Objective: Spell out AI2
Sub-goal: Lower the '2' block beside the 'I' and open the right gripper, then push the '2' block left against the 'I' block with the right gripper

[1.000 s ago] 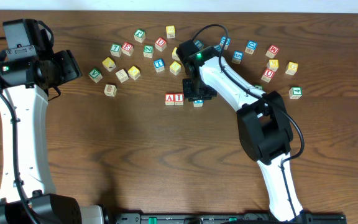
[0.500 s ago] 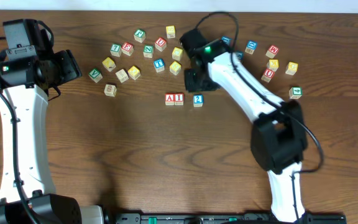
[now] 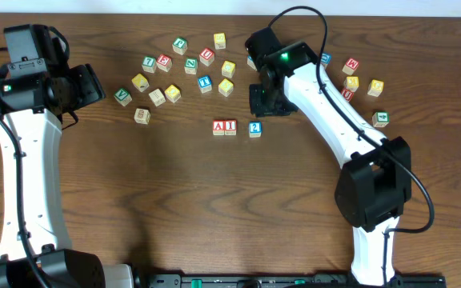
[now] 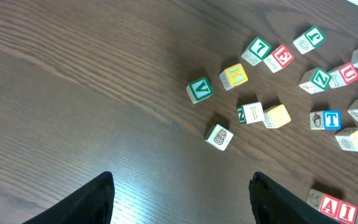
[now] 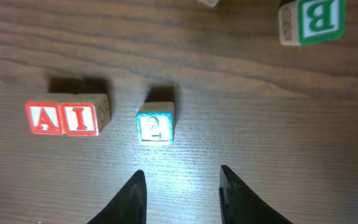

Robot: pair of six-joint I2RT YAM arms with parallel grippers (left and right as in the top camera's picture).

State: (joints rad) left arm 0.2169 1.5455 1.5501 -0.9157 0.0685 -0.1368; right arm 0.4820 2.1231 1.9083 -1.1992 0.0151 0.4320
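Right gripper (image 5: 182,198), seen from its own wrist camera: two dark, smooth, tapering fingers (image 5: 133,200) stand spread. Only bare table (image 5: 272,130) lies between them, and nothing is pinched. The table is dark brown wood with a fine grain running across the frame.

Near the fingertips sits the "2" cube (image 5: 155,127), a small wooden block with square faces and softened edges. Its top shows a blue border and a blue numeral on a pale ground, in a bright patch of light.

To its left are the "A" cube (image 5: 44,117) and the "I" cube (image 5: 81,117), side by side with their flanks touching. Both carry red lettering, and raw pale wood shows on the exposed side of the "I" cube. The "2" cube stands just beside the "I" cube with a narrow strip of table between them. It lies roughly in the same row, so the faces read A, I, 2.

A green-lettered "B" cube (image 5: 312,22) lies well apart at the upper right.

Left gripper (image 4: 182,202): its dark fingers are spread wide and empty over bare wood. Scattered cubes (image 4: 276,116) with green, red, blue and yellow faces lie beyond it.
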